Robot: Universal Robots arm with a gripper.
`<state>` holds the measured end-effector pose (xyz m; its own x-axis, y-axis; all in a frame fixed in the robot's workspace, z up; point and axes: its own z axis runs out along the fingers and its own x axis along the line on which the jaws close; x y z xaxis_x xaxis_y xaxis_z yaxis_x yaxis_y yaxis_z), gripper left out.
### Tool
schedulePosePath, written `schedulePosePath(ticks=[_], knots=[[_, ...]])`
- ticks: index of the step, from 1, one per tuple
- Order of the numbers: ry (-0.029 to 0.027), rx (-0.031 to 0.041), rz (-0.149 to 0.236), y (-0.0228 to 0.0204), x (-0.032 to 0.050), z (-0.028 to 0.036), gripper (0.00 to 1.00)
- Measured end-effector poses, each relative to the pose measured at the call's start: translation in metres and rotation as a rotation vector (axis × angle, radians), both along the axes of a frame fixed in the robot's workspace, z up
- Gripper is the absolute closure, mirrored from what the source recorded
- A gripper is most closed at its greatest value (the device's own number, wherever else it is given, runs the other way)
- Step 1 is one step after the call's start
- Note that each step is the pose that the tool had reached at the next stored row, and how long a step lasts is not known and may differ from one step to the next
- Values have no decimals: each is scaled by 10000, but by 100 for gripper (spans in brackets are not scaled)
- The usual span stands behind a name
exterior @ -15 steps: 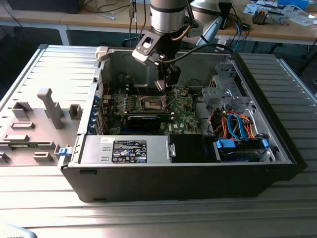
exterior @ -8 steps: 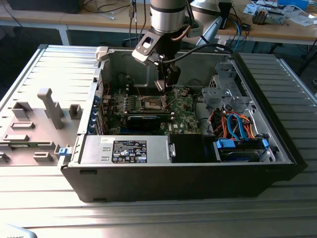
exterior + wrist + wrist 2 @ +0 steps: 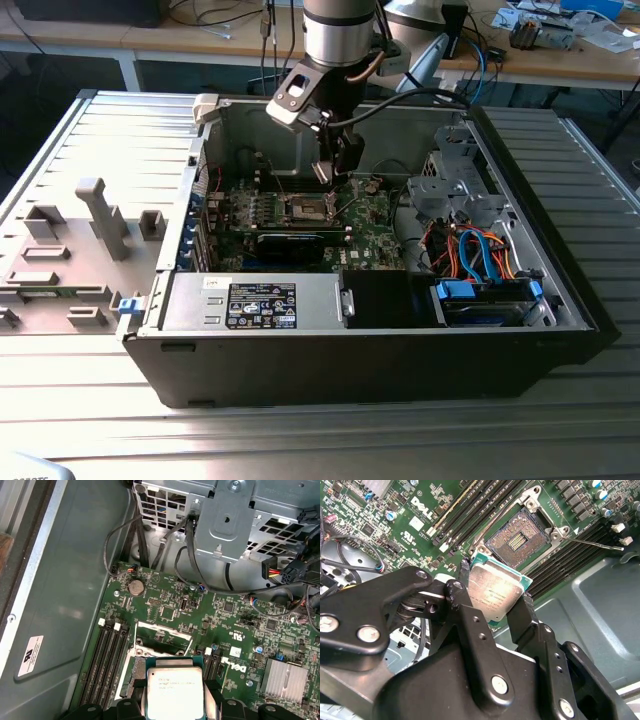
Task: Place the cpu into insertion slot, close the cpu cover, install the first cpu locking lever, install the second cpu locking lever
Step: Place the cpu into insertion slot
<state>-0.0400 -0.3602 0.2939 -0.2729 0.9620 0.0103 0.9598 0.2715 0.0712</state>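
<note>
An open computer case (image 3: 350, 345) lies on its side on a ribbed grey metal table (image 3: 300, 430). A pale grey fixture plate with upright blocks (image 3: 90, 235) sits at the exterior view's left. Far behind stands a wooden workbench (image 3: 560, 62) strewn with cables. Inside the case, the green motherboard (image 3: 365, 235) lies flat on the floor of the box, with drive bays and blue and orange wiring toward the exterior view's right.

The arm reaches down from the far side. Its gripper (image 3: 495, 599) is clamped on the cpu (image 3: 495, 591), black fingers (image 3: 524, 611) pressing two opposite edges and the silver top facing the wrist cameras. The chip hangs above the board just beside the insertion slot (image 3: 517, 540), not seated. The slot's brownish contact field lies bare, and the cpu cover (image 3: 165, 626) is swung up off it
</note>
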Motion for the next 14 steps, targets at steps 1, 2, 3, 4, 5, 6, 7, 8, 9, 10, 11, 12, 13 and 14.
schedulePosePath(ticks=[1,2,3,4,5,6,7,8,9,10,11,12,13,14], knots=[[0,0,-9,0,0,0,45],[0,0,-17,0,0,-1,45],[0,0,-25,0,0,-1,45],[0,0,-32,0,0,-1,45],[0,0,-42,0,0,-1,45],[0,0,-48,0,0,-2,45],[0,0,-55,0,0,-2,45],[0,0,-73,0,0,-2,45],[-1,1,-86,0,0,-3,45],[-1,0,-92,0,0,-3,45],[0,0,-98,0,0,-3,45],[-1,0,-109,0,0,-3,45],[0,0,-120,0,0,-4,45],[0,1,-125,0,0,-4,45]])
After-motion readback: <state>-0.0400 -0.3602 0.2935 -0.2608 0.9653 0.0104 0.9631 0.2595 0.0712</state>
